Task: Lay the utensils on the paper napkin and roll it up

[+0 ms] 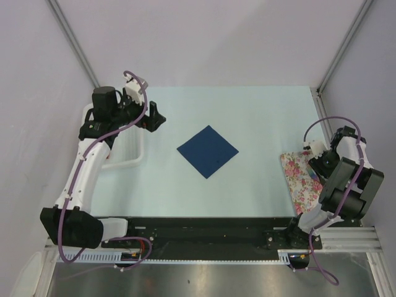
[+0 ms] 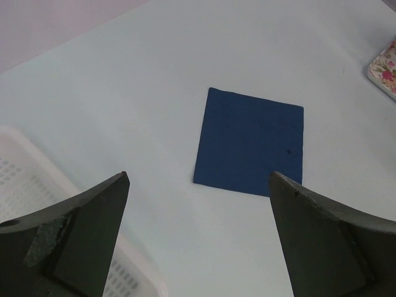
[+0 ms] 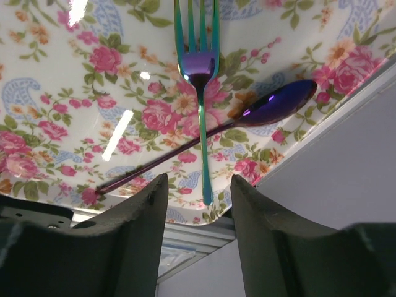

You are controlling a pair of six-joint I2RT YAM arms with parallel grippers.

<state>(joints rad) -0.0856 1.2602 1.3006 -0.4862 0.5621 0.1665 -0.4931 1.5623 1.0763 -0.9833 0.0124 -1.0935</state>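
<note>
Utensils (image 3: 202, 133), a fork (image 3: 199, 65) crossing a spoon (image 3: 278, 102), lie on a floral plate (image 3: 55, 93) well right of the paper napkin (image 1: 208, 151) lying mid-bench (image 1: 260, 111). The right arm folds down over them, its claw (image 3: 199, 180) spread and touching neither. The left arm reaches out left of the napkin, its claw (image 2: 198, 176) spread wide.

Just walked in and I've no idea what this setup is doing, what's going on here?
Two robot arms are about to wrap cutlery in a napkin. The navy paper napkin lies flat and bare mid-table. An iridescent fork and spoon lie on a floral tray at the right. The right hand is open, fingers either side of the fork's handle end, not gripping. The left hand, open and empty, hangs near a white basket, facing the napkin.
</note>
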